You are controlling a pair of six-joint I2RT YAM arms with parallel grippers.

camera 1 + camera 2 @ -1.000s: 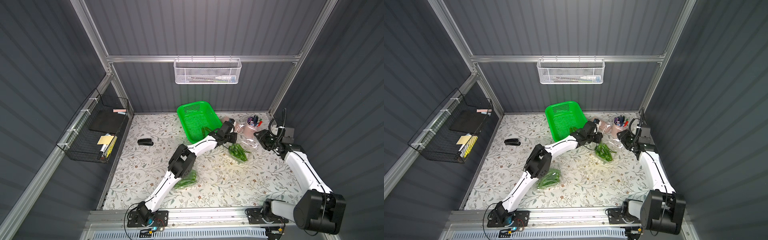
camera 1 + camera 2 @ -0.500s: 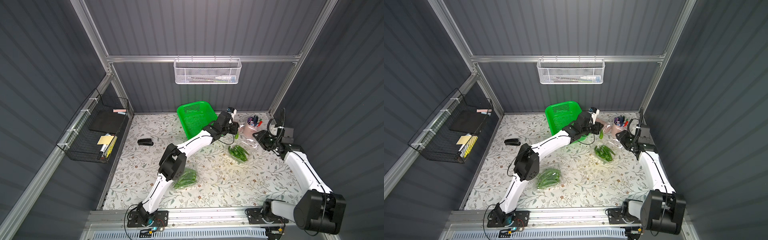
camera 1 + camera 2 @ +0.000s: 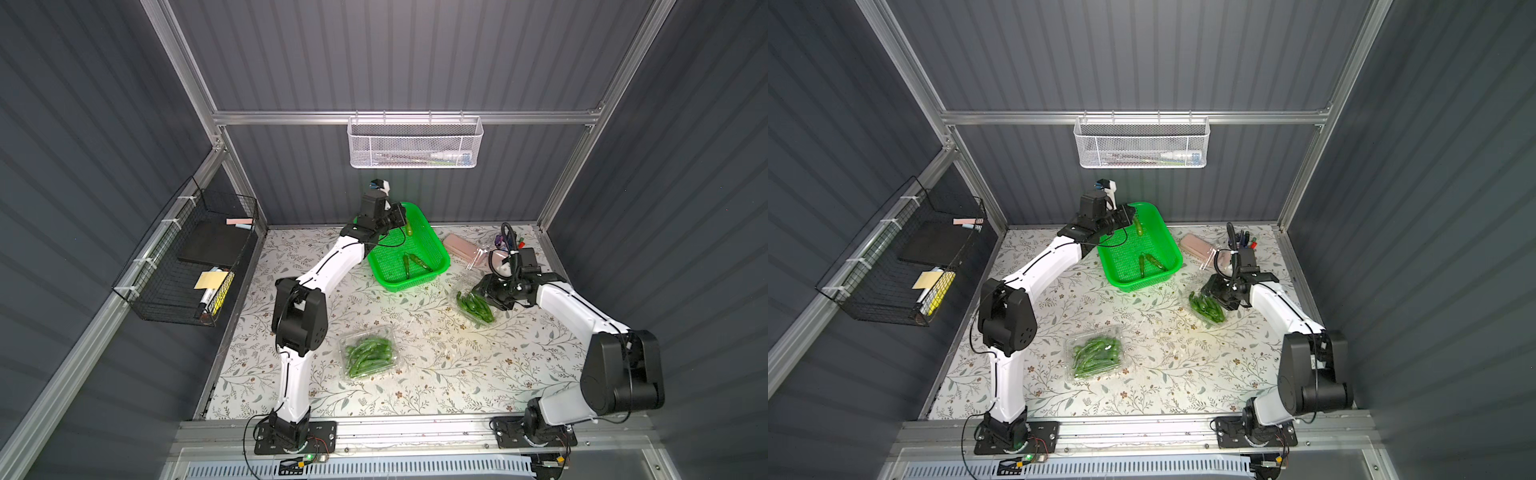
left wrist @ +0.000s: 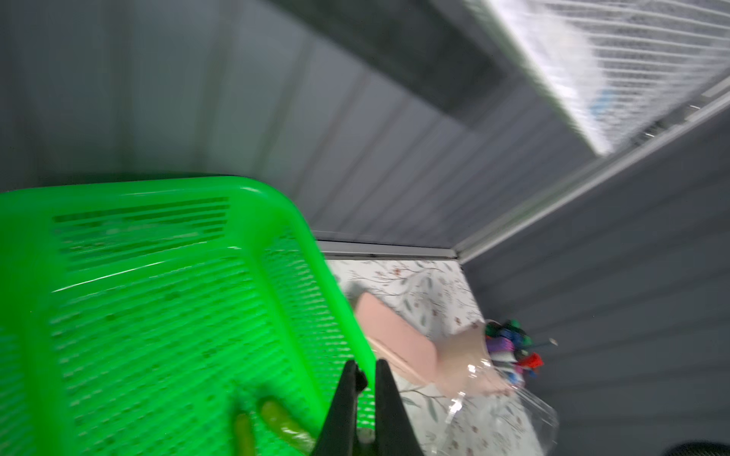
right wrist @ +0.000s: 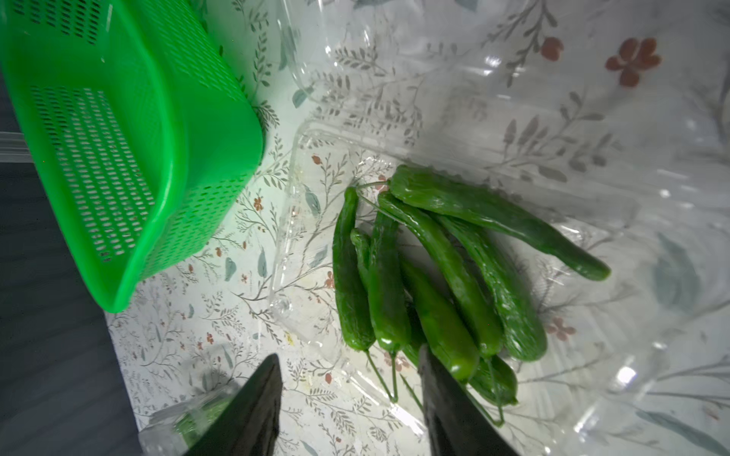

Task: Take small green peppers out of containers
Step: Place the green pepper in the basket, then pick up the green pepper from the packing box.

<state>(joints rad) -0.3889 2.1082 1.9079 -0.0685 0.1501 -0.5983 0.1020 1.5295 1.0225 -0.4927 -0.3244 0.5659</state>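
The flowered table (image 3: 436,374) carries everything. At its far side stands the green basket (image 3: 410,286), directly below the left gripper (image 4: 365,369), whose fingers (image 4: 343,406) stand almost together with only a thin slit between them. In both top views a single pepper (image 3: 409,227) shows just beside their tips, over the basket. The fingers pinch its stem. A few more peppers (image 3: 419,261) lie on the basket floor, below and beyond those tips. The closed container (image 3: 368,351), packed with green peppers, sits well apart from both pairs of fingers. The open container (image 5: 282,237) lies right under the right gripper (image 5: 348,352), its clear lid (image 5: 474,79) folded out beyond the tray. The right fingers (image 5: 253,406) stand wide apart and grip nothing. A bunch of peppers (image 5: 446,260) rests in this tray with the stem ends toward the fingers. The thin stems reach into the gap, and one finger overlaps the end of a pepper, though contact cannot be told.
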